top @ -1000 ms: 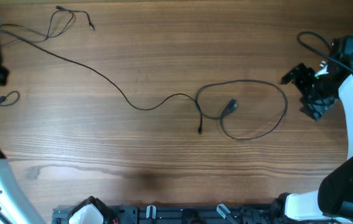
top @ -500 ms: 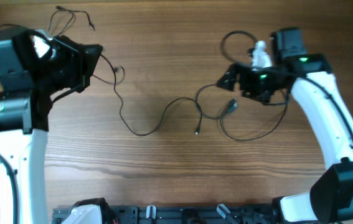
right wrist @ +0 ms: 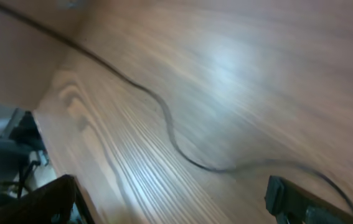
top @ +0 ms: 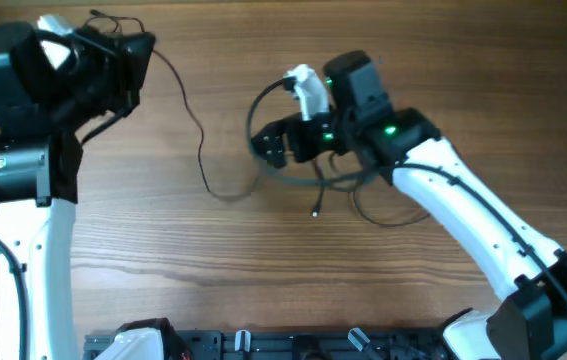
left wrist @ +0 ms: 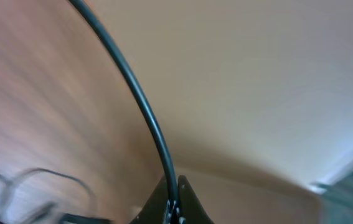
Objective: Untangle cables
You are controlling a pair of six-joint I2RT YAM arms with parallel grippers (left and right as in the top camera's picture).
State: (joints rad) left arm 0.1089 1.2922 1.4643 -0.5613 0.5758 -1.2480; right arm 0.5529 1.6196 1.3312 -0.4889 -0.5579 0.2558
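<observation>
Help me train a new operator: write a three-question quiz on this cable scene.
1. True or false: the right gripper is shut.
2. Multiple choice: the left gripper is A) wide open, B) shut on a thin black cable, C) holding a plug end flat on the table.
3. Short answer: which gripper hangs nearer the middle of the wooden table?

Key: 1 false, its fingers stand wide apart; 2 B; 3 the right gripper.

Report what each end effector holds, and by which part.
Left end effector pinches the cable mid-strand. Right end effector is open, holding nothing.
</observation>
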